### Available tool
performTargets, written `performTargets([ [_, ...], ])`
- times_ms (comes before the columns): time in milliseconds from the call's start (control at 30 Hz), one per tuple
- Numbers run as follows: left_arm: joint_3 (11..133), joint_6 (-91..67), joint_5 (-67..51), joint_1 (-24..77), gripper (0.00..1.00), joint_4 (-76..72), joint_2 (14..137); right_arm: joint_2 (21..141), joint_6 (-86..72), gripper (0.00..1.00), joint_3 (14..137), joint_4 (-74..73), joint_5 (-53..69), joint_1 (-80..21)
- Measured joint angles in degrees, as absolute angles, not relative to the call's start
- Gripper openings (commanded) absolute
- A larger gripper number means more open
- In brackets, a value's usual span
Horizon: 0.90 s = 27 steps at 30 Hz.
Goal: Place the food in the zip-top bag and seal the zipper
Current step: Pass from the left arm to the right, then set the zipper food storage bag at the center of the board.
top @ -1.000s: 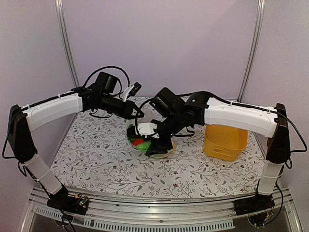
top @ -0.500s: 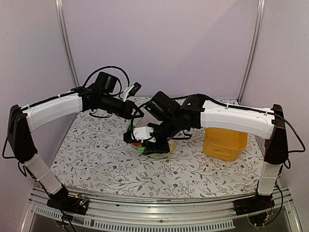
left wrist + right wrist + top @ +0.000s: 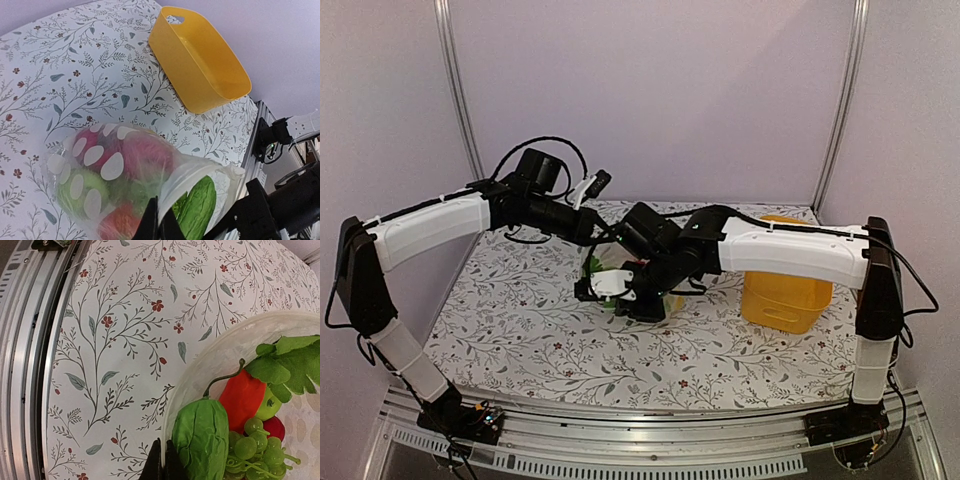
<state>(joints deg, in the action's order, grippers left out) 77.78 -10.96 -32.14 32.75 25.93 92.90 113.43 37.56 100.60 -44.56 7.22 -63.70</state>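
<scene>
Pinching zip-top bag [image 3: 100, 165]: left gripper [image 3: 159, 222] jaws clamped on its edge, right gripper [image 3: 161, 460] jaws likewise; food [image 3: 242, 397] inside.

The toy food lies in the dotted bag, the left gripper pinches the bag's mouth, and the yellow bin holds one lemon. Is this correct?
Not quite. The yellow bin holds nothing; the left wrist view looks straight into it. The rest stands: the food lies in the dotted bag, and the left gripper pinches the bag's mouth.
</scene>
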Motion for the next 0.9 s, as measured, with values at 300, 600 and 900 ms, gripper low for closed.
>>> performTargets([
  [300,76.44,-5.56,-27.31,33.01,0.48,26.52,89.19,109.73,38.02,0.00,100.36,-44.80,6.46,-62.87],
  [600,66.63,3.31,-22.90,39.90,0.57,20.62,60.82,99.66,39.24,0.00,94.61,-45.54,12.78,-61.04],
  [900,56.47,3.46,-29.34,44.40,0.59,21.76,62.24,99.70,38.83,0.02,93.23,-45.82,15.92,-61.06],
])
